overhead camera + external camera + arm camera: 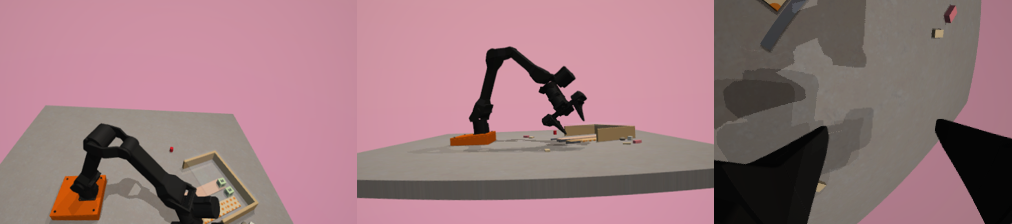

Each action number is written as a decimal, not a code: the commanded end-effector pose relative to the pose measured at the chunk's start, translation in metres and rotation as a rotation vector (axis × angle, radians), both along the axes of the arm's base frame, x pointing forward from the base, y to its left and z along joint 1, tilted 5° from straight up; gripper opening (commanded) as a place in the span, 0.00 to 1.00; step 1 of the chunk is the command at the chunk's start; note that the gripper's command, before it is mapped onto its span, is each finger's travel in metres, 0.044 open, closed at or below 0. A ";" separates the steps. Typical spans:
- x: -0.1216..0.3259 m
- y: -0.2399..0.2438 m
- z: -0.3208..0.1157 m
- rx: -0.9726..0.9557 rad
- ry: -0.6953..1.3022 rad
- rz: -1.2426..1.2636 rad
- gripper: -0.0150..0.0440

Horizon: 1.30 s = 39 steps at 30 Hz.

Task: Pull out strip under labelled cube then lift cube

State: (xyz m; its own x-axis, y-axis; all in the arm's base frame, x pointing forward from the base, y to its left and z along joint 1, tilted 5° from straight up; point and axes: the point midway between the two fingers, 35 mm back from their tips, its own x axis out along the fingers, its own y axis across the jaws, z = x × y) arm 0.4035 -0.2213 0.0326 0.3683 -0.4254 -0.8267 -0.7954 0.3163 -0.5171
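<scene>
1. Claw (574, 127) (883, 128) gapes open above the table (145, 126) (519, 165) (909, 80).
2. Two green cubes (221, 182) sit inside the frame (237, 176) (616, 133), near the pink strip (208, 188); which is labelled, I cannot tell.

Tray near the tabletop's right edge in the top view

Two cubes (225, 187) and two strips (211, 188) lie inside the tray (237, 175); the arm's base (59, 208) stands toward the left edge.
</scene>
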 end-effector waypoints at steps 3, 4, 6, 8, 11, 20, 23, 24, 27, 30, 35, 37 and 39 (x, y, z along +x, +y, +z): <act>0.000 0.000 0.008 0.000 0.000 0.000 0.93; 0.000 0.000 0.008 0.000 0.000 0.000 0.93; 0.000 0.000 0.008 0.000 0.000 0.000 0.93; 0.000 0.000 0.008 0.000 0.000 0.000 0.93; -0.002 0.003 0.006 0.010 -0.002 -0.007 0.93; -0.015 0.108 0.076 0.379 -0.408 -0.312 0.93; -0.024 0.133 0.089 0.499 -0.487 -0.387 0.93; -0.027 0.141 0.093 0.539 -0.508 -0.410 0.93; -0.038 0.162 0.103 0.657 -0.565 -0.478 0.93; -0.050 0.183 0.111 0.783 -0.609 -0.547 0.93; -0.072 0.216 0.122 1.002 -0.655 -0.669 0.93; -0.079 0.225 0.124 1.065 -0.658 -0.700 0.93; -0.080 0.225 0.124 1.070 -0.658 -0.702 0.93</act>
